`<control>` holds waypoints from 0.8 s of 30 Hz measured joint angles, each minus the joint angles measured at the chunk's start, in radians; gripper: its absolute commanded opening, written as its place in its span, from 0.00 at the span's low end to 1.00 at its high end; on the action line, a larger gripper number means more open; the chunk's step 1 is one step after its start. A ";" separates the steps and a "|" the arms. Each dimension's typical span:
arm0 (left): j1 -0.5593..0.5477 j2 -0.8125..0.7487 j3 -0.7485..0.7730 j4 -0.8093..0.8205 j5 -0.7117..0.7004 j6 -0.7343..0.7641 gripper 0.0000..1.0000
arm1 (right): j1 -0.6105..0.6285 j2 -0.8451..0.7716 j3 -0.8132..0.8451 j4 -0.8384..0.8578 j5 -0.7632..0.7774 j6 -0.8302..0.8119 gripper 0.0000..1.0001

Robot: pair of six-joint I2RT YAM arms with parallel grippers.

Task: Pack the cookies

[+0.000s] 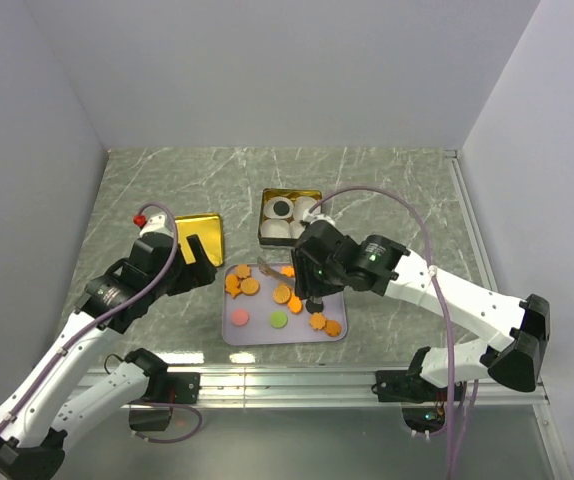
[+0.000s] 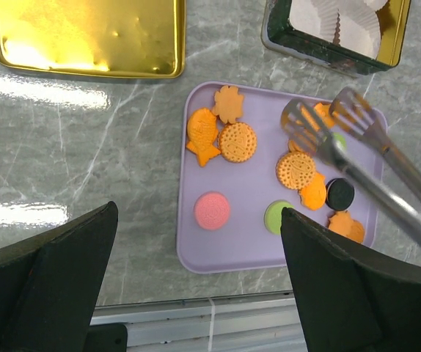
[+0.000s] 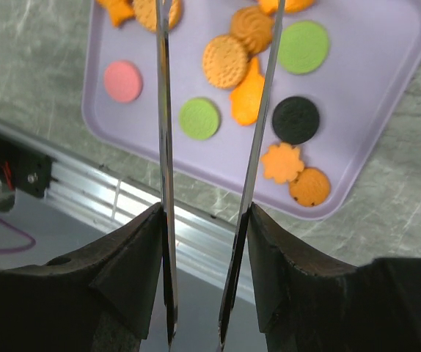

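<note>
Right claw (image 3: pixel 204 216) clenches the metal tongs (image 2: pixel 342 158), tips hovering over the cookies (image 2: pixel 238 141) scattered on the lilac tray (image 2: pixel 232 253), centre of the top view. Left claw (image 2: pixel 197 213) hangs released, wide, at the tray's left.

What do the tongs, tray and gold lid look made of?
Tongs: metal, likely polished steel; silvery arms with bright highlights.
Tray: probably plastic, matte lavender; soft even colour, rounded moulded rim, only a dull sheen.
Gold lid: seemingly thin tin-plate, glossy gold finish; it mirrors the lights sharply.
</note>
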 measured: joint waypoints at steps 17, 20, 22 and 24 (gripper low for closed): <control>-0.019 -0.011 0.000 -0.032 -0.052 -0.042 0.99 | 0.192 0.013 -0.015 -0.007 0.021 -0.051 0.54; -0.021 -0.017 0.000 -0.040 -0.053 -0.047 0.99 | 0.201 0.027 -0.015 -0.006 0.025 -0.059 0.54; -0.023 -0.022 0.000 -0.043 -0.056 -0.050 0.99 | 0.203 0.045 -0.015 -0.006 0.025 -0.069 0.54; -0.024 -0.024 0.000 -0.043 -0.059 -0.050 0.99 | 0.204 0.066 -0.015 -0.005 0.026 -0.079 0.54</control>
